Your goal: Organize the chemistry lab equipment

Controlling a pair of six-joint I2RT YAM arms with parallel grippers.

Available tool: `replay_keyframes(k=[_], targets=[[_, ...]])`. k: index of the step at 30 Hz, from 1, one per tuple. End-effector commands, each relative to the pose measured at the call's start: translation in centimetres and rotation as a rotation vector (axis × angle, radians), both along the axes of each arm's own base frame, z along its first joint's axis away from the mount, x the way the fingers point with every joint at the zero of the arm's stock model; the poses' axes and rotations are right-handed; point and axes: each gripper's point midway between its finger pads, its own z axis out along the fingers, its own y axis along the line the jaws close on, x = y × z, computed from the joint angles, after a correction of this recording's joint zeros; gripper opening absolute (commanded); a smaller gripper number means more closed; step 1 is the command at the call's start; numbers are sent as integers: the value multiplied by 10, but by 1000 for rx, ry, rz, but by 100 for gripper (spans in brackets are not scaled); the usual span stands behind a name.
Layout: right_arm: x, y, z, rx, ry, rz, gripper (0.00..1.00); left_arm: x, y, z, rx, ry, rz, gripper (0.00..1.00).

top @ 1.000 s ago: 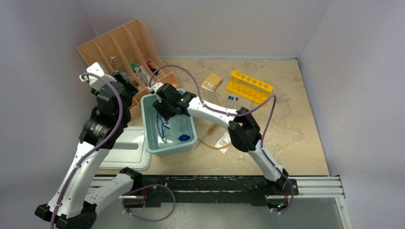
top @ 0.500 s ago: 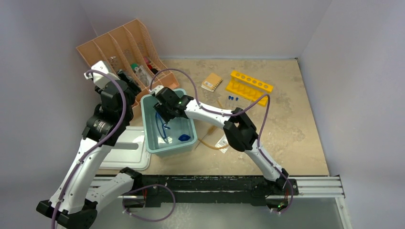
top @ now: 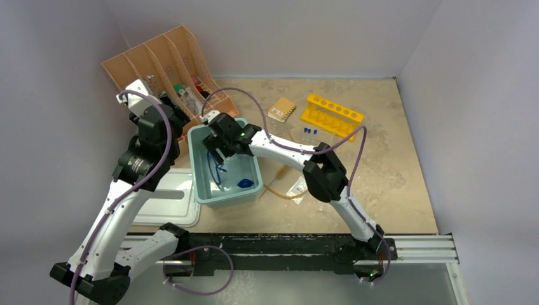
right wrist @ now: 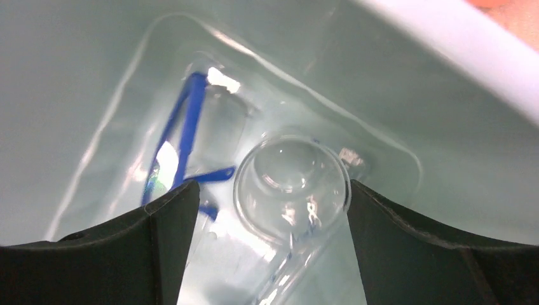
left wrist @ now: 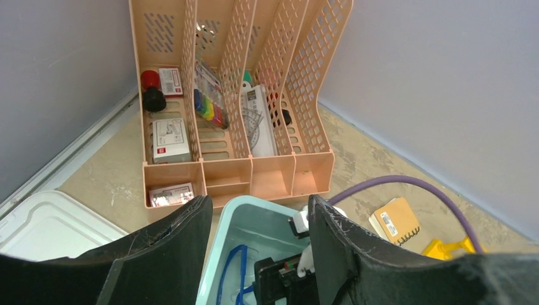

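left hand (left wrist: 259,204) parted, right hand (right wrist: 272,189) spread wide

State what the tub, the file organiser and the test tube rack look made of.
Tub: pale teal plastic, glossy; glints on its walls. File organiser: peach plastic, matte; moulded perforated dividers. Test tube rack: yellow, likely plastic; uniform colour, moulded holes.

In the tub (top: 225,199), blue-rimmed goggles (top: 218,170) with clear lenses, low on the floor toward the left wall. Right beside them, a clear cylinder (right wrist: 291,184) on its side, round open mouth toward the far end, blue hexagonal base by the near right corner. Out on the table (top: 394,165), a loose loop of amber tubing (top: 279,190) just right of the tub, and farther back a few thin clear test tubes (top: 309,131) with blue caps, side by side just before the yellow rack (top: 332,114).
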Motion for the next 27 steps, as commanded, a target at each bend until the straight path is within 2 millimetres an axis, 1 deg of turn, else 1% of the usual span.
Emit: replay_keyframes(k=[1,6,9,11,12,13,15,16,17,19,20,21,22,25,27], targets=[[-12,14,127,277,-77,47,86,-1,3,22,-20,-56,10,57],[-19,7,183,376,-119,62,86,-5,5,32,-43,-94,14,58],[-18,-11,210,415,-153,18,84,-6,2,37,-51,-110,-11,60],[-15,-32,223,428,-175,-40,83,-5,-2,39,-52,-119,-35,63],[-14,-44,226,424,-184,-76,82,-4,-5,39,-49,-120,-52,65],[-12,-59,229,419,-196,-115,81,-2,-9,38,-49,-124,-73,66],[-10,-90,228,393,-206,-210,79,1,-17,37,-56,-135,-116,71],[-12,-109,230,387,-209,-258,78,3,-21,36,-61,-139,-134,76],[-12,-128,222,369,-200,-321,78,4,-23,34,-70,-140,-143,77],[-18,-164,200,337,-162,-428,78,7,-25,33,-97,-141,-140,78],[-24,-179,184,314,-137,-464,78,8,-28,34,-105,-142,-148,78],[-33,-198,159,273,-99,-510,77,10,-31,35,-113,-146,-163,78],[-40,-213,144,253,-77,-562,77,12,-36,37,-121,-153,-185,78],[-64,-255,99,192,-6,-702,74,19,-51,37,-139,-159,-253,76],[-77,-274,72,160,38,-767,70,23,-58,36,-150,-154,-275,75]])
